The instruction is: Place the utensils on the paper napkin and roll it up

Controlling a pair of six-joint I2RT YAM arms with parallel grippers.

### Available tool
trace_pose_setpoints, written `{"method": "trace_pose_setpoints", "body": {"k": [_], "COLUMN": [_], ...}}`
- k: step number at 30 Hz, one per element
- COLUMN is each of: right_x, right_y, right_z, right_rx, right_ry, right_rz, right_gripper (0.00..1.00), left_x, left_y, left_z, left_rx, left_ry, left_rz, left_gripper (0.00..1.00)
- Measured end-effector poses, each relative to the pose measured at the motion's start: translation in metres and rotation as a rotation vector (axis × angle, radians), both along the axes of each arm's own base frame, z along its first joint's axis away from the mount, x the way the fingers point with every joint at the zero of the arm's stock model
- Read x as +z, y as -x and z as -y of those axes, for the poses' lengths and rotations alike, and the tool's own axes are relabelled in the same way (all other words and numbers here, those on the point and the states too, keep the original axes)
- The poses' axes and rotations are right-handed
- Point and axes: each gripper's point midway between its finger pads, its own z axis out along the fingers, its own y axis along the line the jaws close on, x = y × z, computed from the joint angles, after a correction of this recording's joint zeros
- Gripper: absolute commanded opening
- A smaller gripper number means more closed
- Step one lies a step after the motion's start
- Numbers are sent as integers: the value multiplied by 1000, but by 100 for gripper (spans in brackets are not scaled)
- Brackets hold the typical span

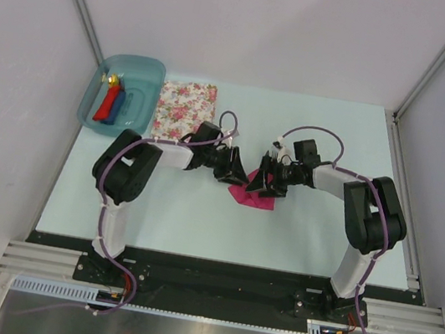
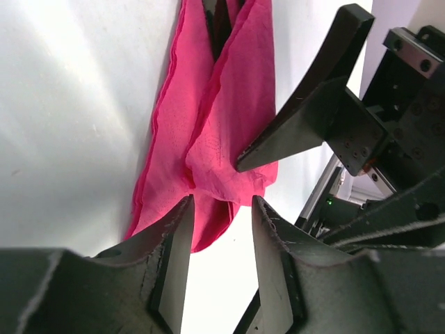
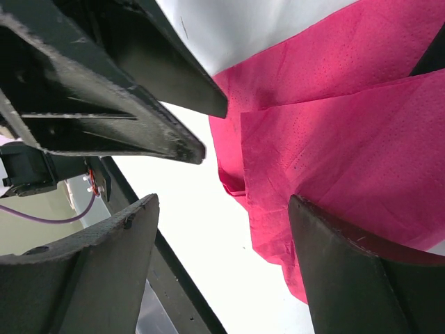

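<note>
Left hand: fingers parted, pinching nothing; napkin edge lies at its tips.
Right hand: spread wide, one finger over napkin.
Napkin: folded, crumpled, on counter, between the two hands.
Utensils: dark ends inside fold, beyond left hand.

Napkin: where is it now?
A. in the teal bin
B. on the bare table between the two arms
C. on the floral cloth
B: the napkin lies on the table between the left arm and right arm, well away from the bin and cloth.
</note>
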Motion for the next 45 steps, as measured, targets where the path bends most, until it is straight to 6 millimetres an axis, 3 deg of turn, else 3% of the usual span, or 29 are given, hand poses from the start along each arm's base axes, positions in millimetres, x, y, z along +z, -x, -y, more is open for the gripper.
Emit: {"method": "trace_pose_setpoints", "body": {"k": [10, 24, 37, 45], "right_x": [0, 0, 1, 12], "right_y": [0, 0, 1, -10], "right_z": [0, 0, -1, 2], "right_rx": [2, 2, 3, -16], "right_ry": [-3, -3, -5, -25], "right_rz": [-1, -1, -2, 7], "right_gripper": [79, 79, 79, 78], "left_x": [-6, -19, -24, -28], "left_y": [0, 0, 3, 6], "left_z": [11, 8, 7, 1], "left_rx": [-18, -4, -8, -8], "left_ry": [-15, -64, -91, -123], "left_rz": [-14, -49, -54, -61], "left_gripper": [41, 37, 0, 0]}}
